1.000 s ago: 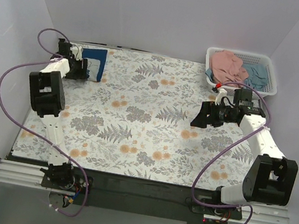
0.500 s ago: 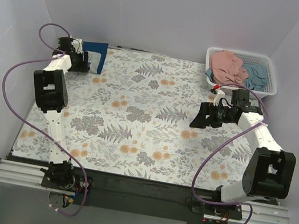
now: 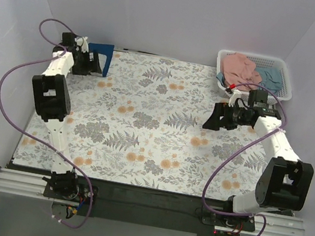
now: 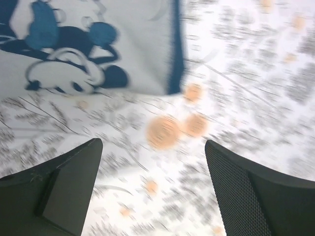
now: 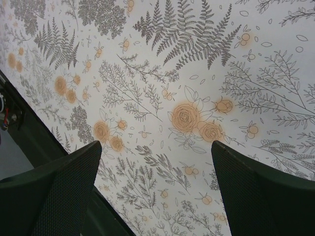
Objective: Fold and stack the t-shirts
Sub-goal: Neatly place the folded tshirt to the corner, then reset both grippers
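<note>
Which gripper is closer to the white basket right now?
Right. The right gripper hovers off the basket's near-left corner; the left gripper is across the table by the navy shirt.

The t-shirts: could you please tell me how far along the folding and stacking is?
Done: the navy shirt looks folded at the far left corner of the table. In hand: nothing; the left gripper and right gripper are open and empty. Left: the pink shirt and teal shirt lie crumpled in the basket.
</note>
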You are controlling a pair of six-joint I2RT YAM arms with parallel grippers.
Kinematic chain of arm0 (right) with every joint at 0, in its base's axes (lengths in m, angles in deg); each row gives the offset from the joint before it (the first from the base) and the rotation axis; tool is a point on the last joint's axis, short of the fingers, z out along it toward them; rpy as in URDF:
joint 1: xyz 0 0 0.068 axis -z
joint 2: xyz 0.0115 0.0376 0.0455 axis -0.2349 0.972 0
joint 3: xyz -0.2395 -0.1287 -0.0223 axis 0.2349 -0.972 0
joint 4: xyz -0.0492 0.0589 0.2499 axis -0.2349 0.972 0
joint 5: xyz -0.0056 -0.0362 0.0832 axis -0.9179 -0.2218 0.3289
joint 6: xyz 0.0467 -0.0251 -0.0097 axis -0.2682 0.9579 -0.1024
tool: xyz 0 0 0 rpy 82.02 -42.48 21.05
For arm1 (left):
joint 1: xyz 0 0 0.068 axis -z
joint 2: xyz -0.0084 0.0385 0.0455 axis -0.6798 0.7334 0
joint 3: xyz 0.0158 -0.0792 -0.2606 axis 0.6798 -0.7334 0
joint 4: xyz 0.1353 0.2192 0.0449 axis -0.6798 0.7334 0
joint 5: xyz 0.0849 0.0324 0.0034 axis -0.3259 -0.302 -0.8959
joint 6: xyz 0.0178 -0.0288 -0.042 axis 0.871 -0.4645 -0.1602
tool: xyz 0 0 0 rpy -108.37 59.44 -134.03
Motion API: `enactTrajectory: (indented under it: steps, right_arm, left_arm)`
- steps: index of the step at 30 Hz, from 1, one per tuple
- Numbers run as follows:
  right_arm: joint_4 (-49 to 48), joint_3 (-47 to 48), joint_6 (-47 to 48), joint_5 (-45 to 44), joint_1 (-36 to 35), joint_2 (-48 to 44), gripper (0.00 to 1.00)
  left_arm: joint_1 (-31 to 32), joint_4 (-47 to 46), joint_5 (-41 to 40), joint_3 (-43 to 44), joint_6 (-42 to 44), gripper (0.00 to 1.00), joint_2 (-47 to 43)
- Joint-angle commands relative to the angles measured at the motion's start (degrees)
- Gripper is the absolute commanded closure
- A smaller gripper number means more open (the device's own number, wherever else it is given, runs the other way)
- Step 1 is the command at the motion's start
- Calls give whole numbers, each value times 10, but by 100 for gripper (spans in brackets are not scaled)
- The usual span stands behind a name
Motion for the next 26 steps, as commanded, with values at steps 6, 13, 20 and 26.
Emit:
enactTrajectory:
  steps: [6,13,20,26]
  right_arm:
    - [-1,21,-5,-38,20,-91,2]
    - [0,-32,-16,-49,20,-138,2]
    - [-1,-113,-12,-53,20,-178,2]
    - [-5,-139,-11,-55,20,-202,2]
  left_arm:
    - [57,117,123,-27,-24,14,-249]
    - [140,76,136,-242,-13,13,-426]
    - [153,39,146,-458,-31,13,-567]
    - [153,52,107,-515,-26,13,-616]
